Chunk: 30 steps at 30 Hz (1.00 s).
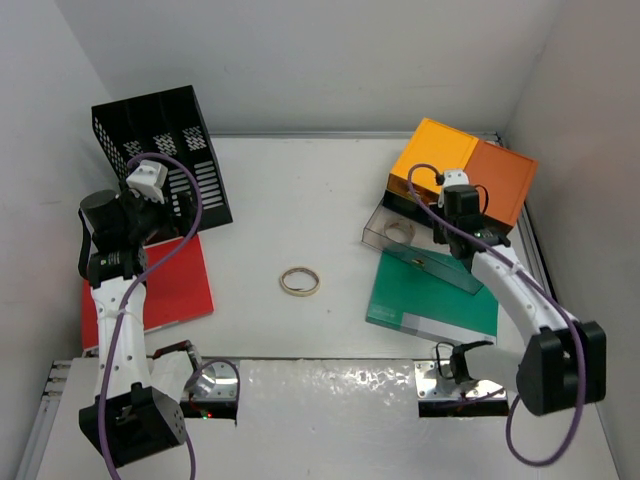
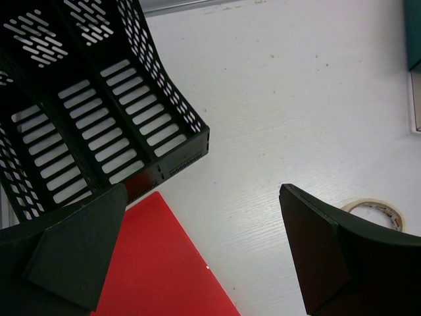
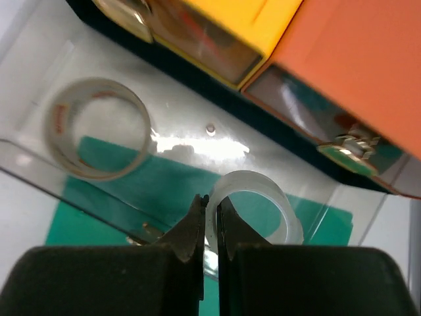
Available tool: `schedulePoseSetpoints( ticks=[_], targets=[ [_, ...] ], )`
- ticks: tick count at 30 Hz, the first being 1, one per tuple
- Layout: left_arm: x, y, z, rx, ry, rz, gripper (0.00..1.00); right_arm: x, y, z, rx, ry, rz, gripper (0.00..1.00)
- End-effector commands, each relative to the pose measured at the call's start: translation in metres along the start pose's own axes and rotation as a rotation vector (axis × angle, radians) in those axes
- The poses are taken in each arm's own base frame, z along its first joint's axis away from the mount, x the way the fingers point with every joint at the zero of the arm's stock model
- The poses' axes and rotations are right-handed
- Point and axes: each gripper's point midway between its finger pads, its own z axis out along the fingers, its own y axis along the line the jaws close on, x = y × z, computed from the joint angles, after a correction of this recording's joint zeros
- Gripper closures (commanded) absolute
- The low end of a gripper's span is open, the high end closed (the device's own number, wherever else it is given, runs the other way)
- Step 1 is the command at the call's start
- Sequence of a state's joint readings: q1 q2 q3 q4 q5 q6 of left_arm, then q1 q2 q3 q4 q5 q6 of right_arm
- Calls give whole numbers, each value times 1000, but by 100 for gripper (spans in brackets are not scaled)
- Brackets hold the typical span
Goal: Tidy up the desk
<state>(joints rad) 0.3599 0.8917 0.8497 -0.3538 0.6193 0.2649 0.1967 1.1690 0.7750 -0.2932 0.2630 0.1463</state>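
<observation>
In the left wrist view the rack [image 2: 99, 131] runs off the top and left edges, the red folder [image 2: 164, 263] off the bottom, and a finger [image 2: 316, 257] hides part of the tape ring [image 2: 371, 203]; the right gripper [image 3: 209, 201] covers the clear roll's [image 3: 250, 179] near rim.

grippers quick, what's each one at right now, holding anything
Left gripper: open, holding nothing.
Right gripper: closed, pinching the wall of the clear tape roll.
</observation>
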Motion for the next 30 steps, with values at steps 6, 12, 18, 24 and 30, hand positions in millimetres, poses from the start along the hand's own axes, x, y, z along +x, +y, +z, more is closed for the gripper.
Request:
schedulePoseSetpoints(
  ticks=[6,12,18,24,30],
  targets=[
    [-16,-6,-6,18,-48,51,1,36,15,50,-46,167,3,100],
    [-15,-4,-4,20,-41,42,0,43,24,68,-78,168,-12,100],
    [-16,-3,-4,10,-44,42,0,47,38,88,-143,175,-40,94],
    [-14,-2,-2,11,-36,36,1,41,46,92,-185,150,-54,79],
    [-13,0,0,9,-33,34,0,22,51,81,-212,96,-98,59]
  ],
)
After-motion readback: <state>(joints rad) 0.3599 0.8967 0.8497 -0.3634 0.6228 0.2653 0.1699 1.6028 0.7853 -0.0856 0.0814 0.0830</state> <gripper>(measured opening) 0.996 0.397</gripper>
